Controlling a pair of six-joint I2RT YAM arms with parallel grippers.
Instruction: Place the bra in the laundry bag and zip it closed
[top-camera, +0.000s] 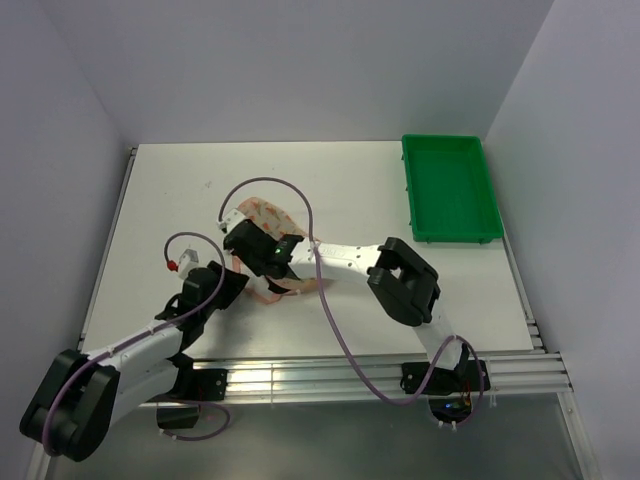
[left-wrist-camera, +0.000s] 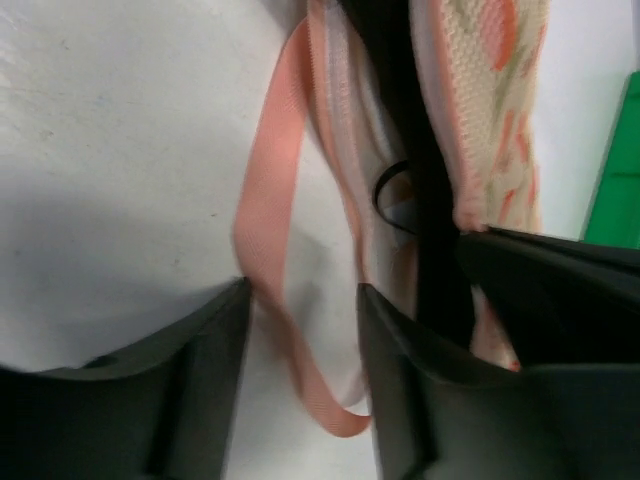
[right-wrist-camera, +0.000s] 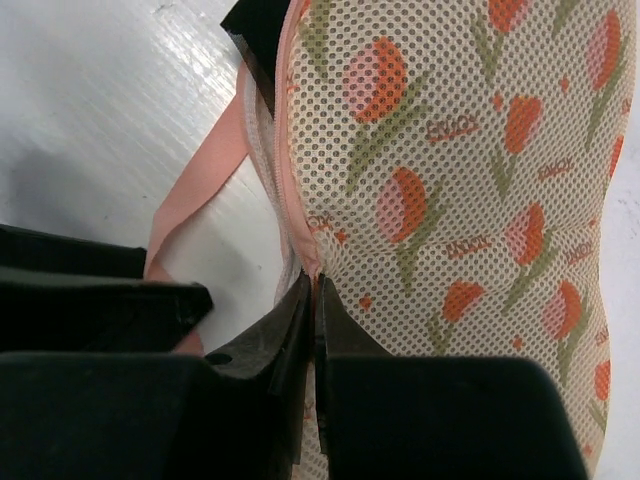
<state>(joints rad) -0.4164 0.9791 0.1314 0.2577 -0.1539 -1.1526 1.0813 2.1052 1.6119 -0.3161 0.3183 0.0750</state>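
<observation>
The laundry bag (top-camera: 268, 213) lies mid-table, peach mesh with orange flower prints; it fills the right wrist view (right-wrist-camera: 470, 200). My right gripper (right-wrist-camera: 316, 287) is shut on the bag's pink zip trim; in the top view it (top-camera: 268, 252) sits over the bag's near edge. The bra (left-wrist-camera: 400, 90) shows only as a dark strip between the bag's mesh layers. My left gripper (left-wrist-camera: 300, 335) is open, with the bag's pink strap (left-wrist-camera: 270, 230) looping between its fingers untouched. In the top view it (top-camera: 230, 285) is just left of the bag.
A green plastic tray (top-camera: 450, 187) stands at the back right. A small dark zip-pull ring (left-wrist-camera: 388, 192) shows at the bag's opening. Purple cables arch over the bag and both arms. White walls close in the table on three sides.
</observation>
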